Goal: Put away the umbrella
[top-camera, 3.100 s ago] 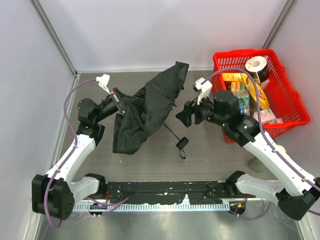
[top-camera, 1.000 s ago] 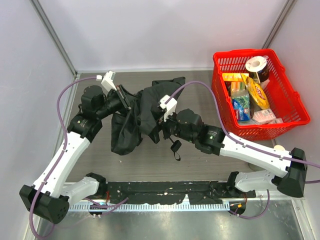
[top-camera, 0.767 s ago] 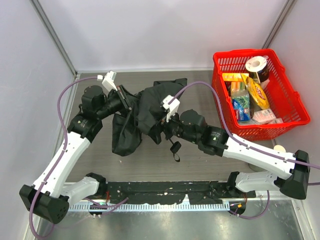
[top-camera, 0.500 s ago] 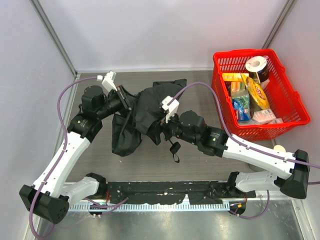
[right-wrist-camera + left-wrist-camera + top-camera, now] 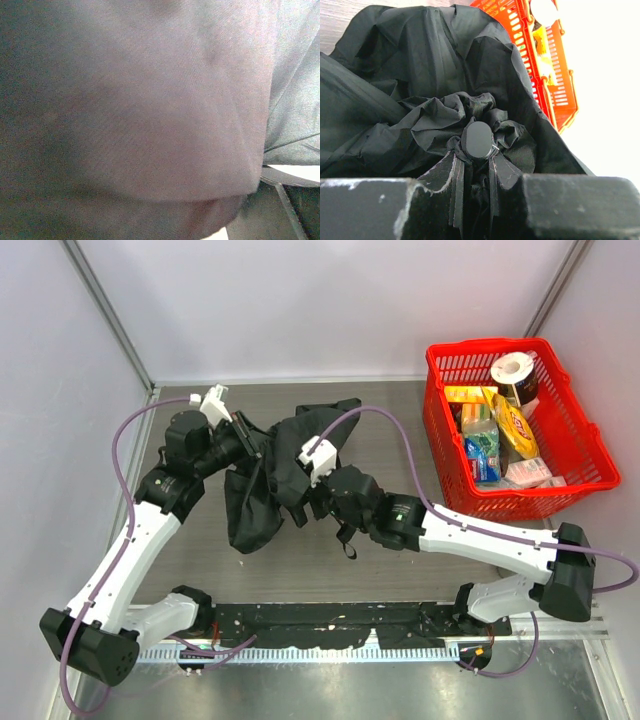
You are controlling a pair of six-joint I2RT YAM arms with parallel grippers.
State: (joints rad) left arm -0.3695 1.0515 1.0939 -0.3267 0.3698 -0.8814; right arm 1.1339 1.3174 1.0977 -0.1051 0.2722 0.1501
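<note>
The umbrella point(image 5: 290, 455) is held crumpled above the grey wood-grain table point(image 5: 400, 560), left of centre and well apart from the red plastic lattice basket point(image 5: 480, 343) at the far right. Its matte black canopy is bunched into soft creased folds. The small black handle point(image 5: 346, 536) with its strap loop trails toward the near edge. Packets in the basket carry print, but it is too small to read. A white paper roll point(image 5: 513, 368) stands at the basket's far corner. The left gripper point(image 5: 248, 443) is closed down narrowly on the umbrella's top end. In the left wrist view, pleated fabric and the smooth oval tip cap point(image 5: 477, 140) sit just above its scuffed black fingers point(image 5: 380, 210). The right gripper point(image 5: 322, 502) is pushed into the canopy's near right side with its jaws spread wide. Its own camera sees only blurred grey weave point(image 5: 125, 100), but the open jaws grip nothing. Compared with half a second ago, the right arm has shifted left and deeper into the cloth, while the left arm has barely changed.
</note>
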